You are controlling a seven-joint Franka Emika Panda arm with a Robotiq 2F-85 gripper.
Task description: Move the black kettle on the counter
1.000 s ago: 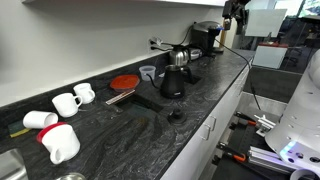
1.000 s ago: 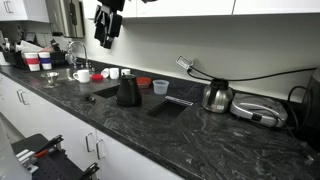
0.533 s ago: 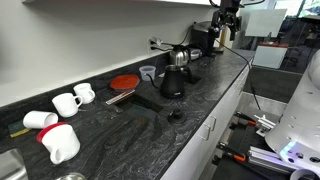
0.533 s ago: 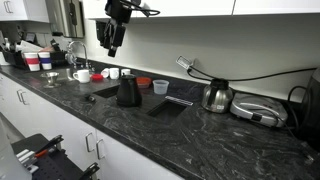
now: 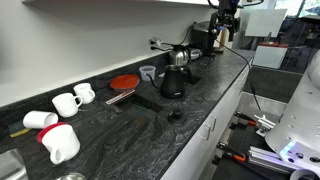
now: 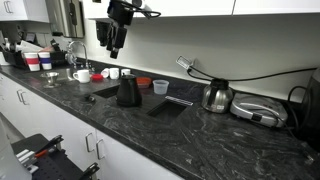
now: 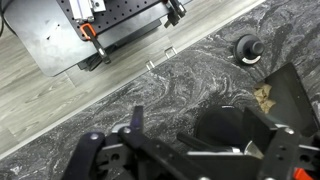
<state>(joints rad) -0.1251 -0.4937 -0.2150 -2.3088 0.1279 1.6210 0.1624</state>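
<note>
The black kettle [image 5: 172, 82] stands on the dark speckled counter [image 5: 200, 105] near the wall; it also shows in an exterior view [image 6: 128, 91]. My gripper [image 6: 112, 45] hangs high in the air above the counter, a little to one side of the kettle, and shows in both exterior views [image 5: 222, 32]. It is open and empty. In the wrist view the kettle [image 7: 222, 122] lies far below between my spread fingers [image 7: 200, 150], partly hidden by them.
A shiny steel pot [image 6: 217, 96], a flat grill [image 6: 258, 110] and a dark opening in the counter are beside the kettle. White mugs [image 5: 70, 100], a red plate [image 5: 124, 82] and a blue cup [image 5: 148, 72] line the wall. A small black lid [image 7: 247, 48] lies near the counter's front edge.
My gripper shifted sideways toward the spot above the kettle and tilted during the first half second; since then it has barely moved. The kettle has not moved.
</note>
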